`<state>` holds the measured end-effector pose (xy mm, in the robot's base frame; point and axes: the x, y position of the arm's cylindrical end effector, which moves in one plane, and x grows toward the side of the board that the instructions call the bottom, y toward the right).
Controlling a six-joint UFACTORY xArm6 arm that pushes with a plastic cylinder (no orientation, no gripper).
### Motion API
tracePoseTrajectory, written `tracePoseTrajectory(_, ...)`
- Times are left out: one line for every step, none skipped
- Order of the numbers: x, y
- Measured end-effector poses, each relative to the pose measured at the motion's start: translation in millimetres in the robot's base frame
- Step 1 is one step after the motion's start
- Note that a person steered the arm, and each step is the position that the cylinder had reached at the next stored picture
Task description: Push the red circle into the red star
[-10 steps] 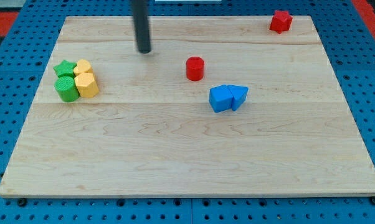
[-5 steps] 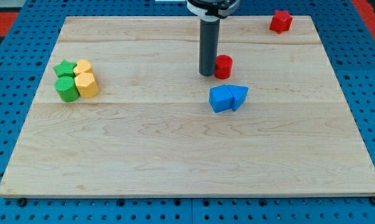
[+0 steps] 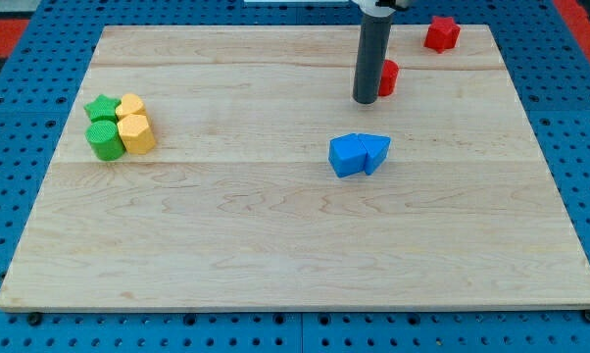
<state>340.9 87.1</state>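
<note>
The red circle (image 3: 388,76) lies near the view's top, right of centre, partly hidden behind the rod. My tip (image 3: 366,99) touches it on its lower-left side. The red star (image 3: 441,33) sits at the top right corner of the wooden board (image 3: 275,245), up and to the right of the circle, with a gap between them.
Two blue blocks (image 3: 358,154) lie together just below my tip. At the view's left sits a cluster: a green star (image 3: 101,107), a green cylinder (image 3: 105,140) and two yellow blocks (image 3: 134,125). Blue pegboard surrounds the board.
My tip came from the upper left, met the red circle and pushed it up and to the right, toward the red star. The other blocks have not moved.
</note>
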Motion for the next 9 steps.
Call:
tracePoseTrajectory(-23.4,2.8)
tracePoseTrajectory(-55.6,3.1)
tracePoseTrajectory(-60.8,-2.6)
tracePoseTrajectory(-14.1,-32.7)
tracePoseTrajectory(-11.7,-22.4)
tracePoseTrajectory(-41.9,5.9)
tracePoseTrajectory(-79.2,19.9)
tracePoseTrajectory(-88.8,19.9)
tracePoseTrajectory(-55.7,16.3)
